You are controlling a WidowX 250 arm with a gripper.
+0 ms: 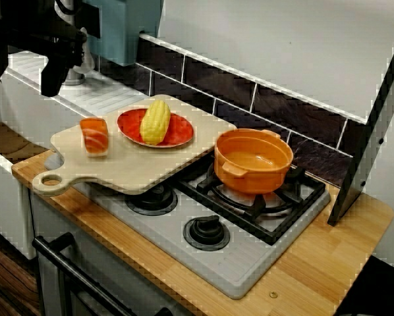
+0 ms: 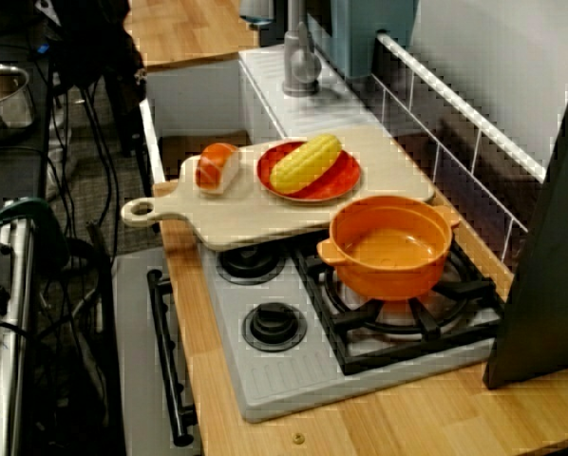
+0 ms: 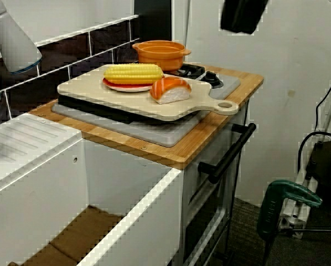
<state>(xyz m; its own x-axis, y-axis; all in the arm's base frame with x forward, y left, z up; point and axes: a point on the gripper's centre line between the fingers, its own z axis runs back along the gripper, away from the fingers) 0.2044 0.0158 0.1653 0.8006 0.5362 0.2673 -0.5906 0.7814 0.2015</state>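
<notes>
In the view from the stove's front, my black gripper hangs high at the top left, over the sink's edge. Its two fingers stand apart with nothing between them. It touches nothing; the nearest thing is a piece of salmon sushi on the left part of a pale wooden cutting board. Beside the sushi, a yellow corn cob lies on a red plate. An empty orange pot sits on the back burner. In the view from the sink side only a black part of the gripper shows at the top.
The board overhangs the grey stove top and its left knob. A sink basin and faucet lie left of the stove. A black panel leans at the right end. An oven handle juts out in front.
</notes>
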